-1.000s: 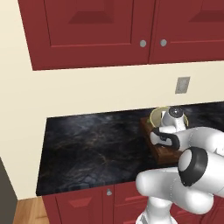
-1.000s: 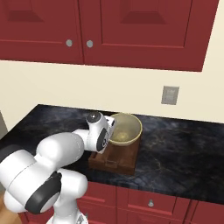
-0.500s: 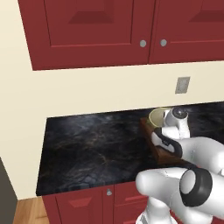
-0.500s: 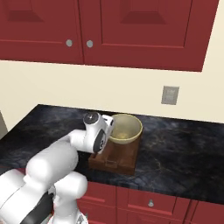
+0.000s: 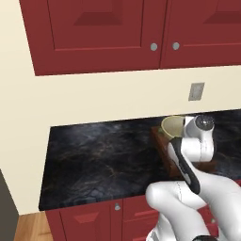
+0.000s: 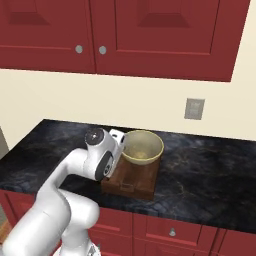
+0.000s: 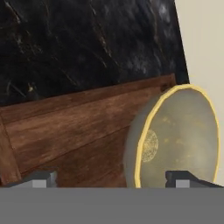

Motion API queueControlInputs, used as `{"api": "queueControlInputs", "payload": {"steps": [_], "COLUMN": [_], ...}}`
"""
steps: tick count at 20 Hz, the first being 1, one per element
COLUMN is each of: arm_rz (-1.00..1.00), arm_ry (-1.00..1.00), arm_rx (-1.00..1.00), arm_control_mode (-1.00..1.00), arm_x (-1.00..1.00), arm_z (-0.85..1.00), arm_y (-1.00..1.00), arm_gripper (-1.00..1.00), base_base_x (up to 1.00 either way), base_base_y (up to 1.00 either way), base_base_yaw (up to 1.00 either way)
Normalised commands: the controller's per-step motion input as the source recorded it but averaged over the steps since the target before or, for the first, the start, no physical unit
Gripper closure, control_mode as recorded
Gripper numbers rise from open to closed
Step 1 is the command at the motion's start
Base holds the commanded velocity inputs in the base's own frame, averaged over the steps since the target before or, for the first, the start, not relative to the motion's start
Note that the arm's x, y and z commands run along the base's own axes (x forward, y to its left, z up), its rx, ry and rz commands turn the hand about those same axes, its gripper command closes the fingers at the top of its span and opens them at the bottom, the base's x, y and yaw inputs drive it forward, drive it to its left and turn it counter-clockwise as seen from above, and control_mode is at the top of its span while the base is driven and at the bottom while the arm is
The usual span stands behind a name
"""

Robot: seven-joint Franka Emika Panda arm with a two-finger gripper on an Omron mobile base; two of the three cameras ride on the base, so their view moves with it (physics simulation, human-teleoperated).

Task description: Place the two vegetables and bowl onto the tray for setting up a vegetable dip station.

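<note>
The bowl [image 6: 142, 147] is seen seated on the far end of the tray [image 6: 132, 181], at the centre of the right base view, and its cream rim also shows just left of the arm at the right of the left base view [image 5: 172, 126]. In the hand view the bowl [image 7: 175, 135] lies at the lower right, resting on the slatted wood of the tray [image 7: 74, 131], with the dark worktop [image 7: 87, 39] across the upper part of the frame. The claw [image 7: 118, 180] is spread wide and holds nothing: its two dark tips stand at the bottom edge of the hand view, one at the left over the wood and one at the right in front of the bowl, which is not pinched between them. The bowl's part of the task is judged to be done. No carrot or other vegetable can be made out on the tray or on the worktop [image 5: 103, 155], so it cannot be told whether the two vegetables have been placed; part of the tray is hidden behind the arm.
</note>
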Motion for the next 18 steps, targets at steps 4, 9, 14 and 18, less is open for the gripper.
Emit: {"api": "queueControlInputs", "payload": {"steps": [4,9,14,18], "arm_rz": [-0.04,-0.12,-0.23,-0.24], "arm_ry": [0.0,0.0,0.04,0.04], "arm_rx": [0.01,0.01,0.09,0.17], "arm_control_mode": [-1.0,-1.0,-1.0,-1.0], "arm_x": [-0.34,-0.15,-0.22,-0.14], "arm_z": [0.66,0.58,0.35,0.21], "arm_y": [-0.17,0.0,0.0,-0.09], "arm_gripper": [-1.0,-1.0,-1.0,-1.0], "base_base_x": [0.0,0.0,0.0,0.0], "base_base_y": [0.0,0.0,0.0,0.0], "base_base_yaw": [0.0,0.0,0.0,0.0]}}
